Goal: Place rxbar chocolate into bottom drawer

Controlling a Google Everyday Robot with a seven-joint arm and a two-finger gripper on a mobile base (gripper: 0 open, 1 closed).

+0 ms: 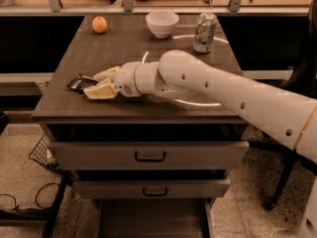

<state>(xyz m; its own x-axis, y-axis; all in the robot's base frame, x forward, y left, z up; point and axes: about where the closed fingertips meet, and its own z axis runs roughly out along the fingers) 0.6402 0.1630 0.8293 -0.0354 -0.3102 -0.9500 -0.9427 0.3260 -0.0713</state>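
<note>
The rxbar chocolate [78,83], a small dark shiny bar, lies flat near the left edge of the wooden tabletop [148,48]. My gripper [95,84] reaches in from the right at table height. Its pale fingers [100,91] sit on either side of the bar's right end, shut on it. The long white arm [237,95] crosses the table's front right. Under the table, the bottom drawer [148,221] is pulled out as a wide shallow grey tray, and what shows of its floor is bare.
At the back of the table stand an orange [99,24], a white bowl [162,23] and a green soda can [204,32]. Two upper drawers [148,155] with dark handles stick out slightly. A wire basket [43,152] and cables lie on the floor at left. A chair base [277,192] is at right.
</note>
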